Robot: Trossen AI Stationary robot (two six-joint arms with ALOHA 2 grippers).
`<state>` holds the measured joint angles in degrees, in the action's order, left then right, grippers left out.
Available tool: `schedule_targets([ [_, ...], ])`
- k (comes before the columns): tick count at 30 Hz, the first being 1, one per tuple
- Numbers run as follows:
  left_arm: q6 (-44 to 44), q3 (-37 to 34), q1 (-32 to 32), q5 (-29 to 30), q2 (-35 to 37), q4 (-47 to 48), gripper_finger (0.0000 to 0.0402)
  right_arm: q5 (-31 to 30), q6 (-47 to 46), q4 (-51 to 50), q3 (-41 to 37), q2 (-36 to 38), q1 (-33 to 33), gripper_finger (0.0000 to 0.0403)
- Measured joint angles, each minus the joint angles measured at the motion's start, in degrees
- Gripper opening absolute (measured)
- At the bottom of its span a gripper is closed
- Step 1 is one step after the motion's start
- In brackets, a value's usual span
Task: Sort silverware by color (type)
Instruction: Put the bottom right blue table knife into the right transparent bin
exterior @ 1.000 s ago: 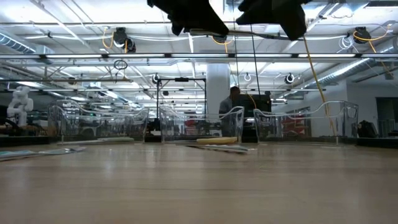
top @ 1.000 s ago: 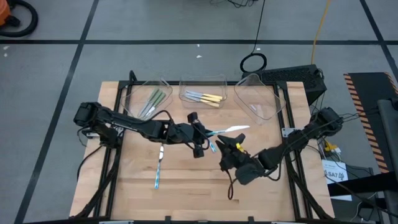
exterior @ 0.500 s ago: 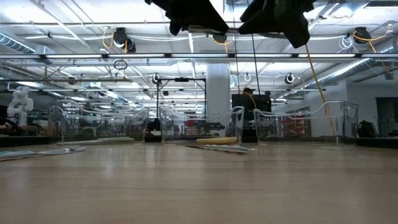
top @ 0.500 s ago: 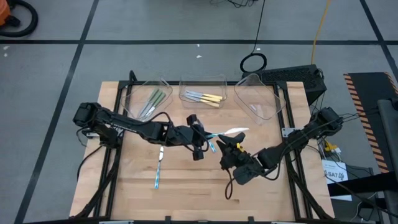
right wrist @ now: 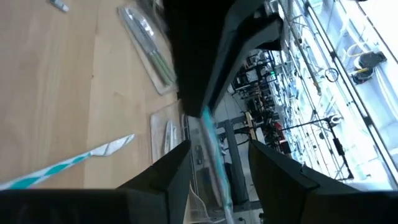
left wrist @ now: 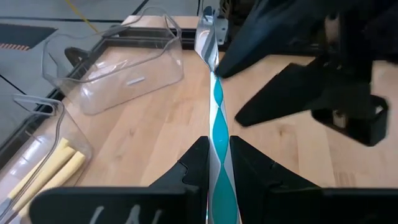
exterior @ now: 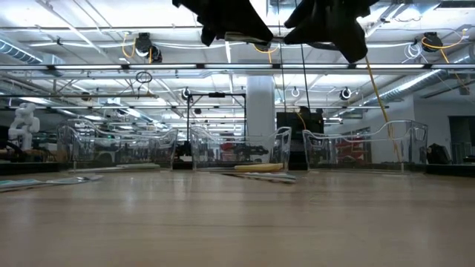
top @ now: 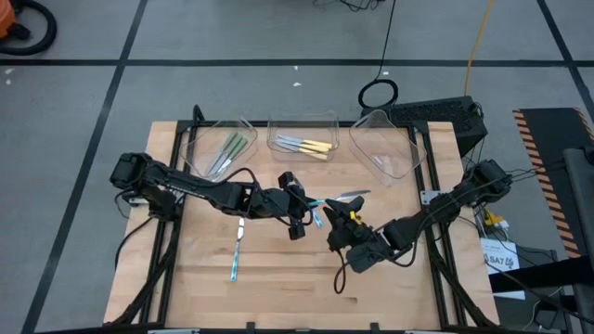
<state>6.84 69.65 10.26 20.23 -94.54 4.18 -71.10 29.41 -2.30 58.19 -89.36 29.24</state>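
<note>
Wood fills most of our table (top: 278,288), pale planks in a black frame on grey, dark-lined floor. Above its middle our left gripper (left wrist: 217,163) is pinched on a light-blue utensil (left wrist: 214,106), whose metal tip points right. Our right gripper (right wrist: 214,158) meets the same utensil with its fingers (right wrist: 174,171) either side; whether they press it we cannot tell. Another blue utensil (top: 237,249) lies on the near-left boards. Along the far edge stand three clear trays: green utensils (top: 227,151) left, yellow utensils (top: 306,145) centre, right tray (top: 385,144) seemingly bare. Beyond, the low view shows a bright workshop with ceiling lights.
</note>
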Motion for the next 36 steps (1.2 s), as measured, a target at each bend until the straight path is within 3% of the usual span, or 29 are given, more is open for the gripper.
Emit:
schedule_targets([
  [5,0.2,0.0,0.0,0.0,0.0,0.4,0.0053,3.7,2.4,-1.0,0.0,-0.7,-1.7,0.0144],
  [11,0.3,0.0,0.0,0.0,0.0,0.9,0.0053,2.2,1.7,-0.7,0.0,-1.6,-3.9,0.0117],
  [21,2.4,0.0,-0.2,0.2,0.0,3.2,0.0053,3.2,1.6,-1.3,0.0,-3.1,-5.2,0.0019],
  [26,2.5,0.0,-0.2,0.3,0.0,2.7,0.0055,3.2,-0.7,-1.8,0.0,-3.6,-5.6,0.0024],
  [32,2.5,0.1,0.4,1.9,0.0,1.5,0.0104,4.0,-2.9,-3.2,0.0,-3.7,-5.6,0.0019],
  [36,2.5,0.1,1.2,8.3,0.0,1.3,0.0154,4.0,-4.6,-3.3,0.0,-3.7,-5.6,0.0019],
])
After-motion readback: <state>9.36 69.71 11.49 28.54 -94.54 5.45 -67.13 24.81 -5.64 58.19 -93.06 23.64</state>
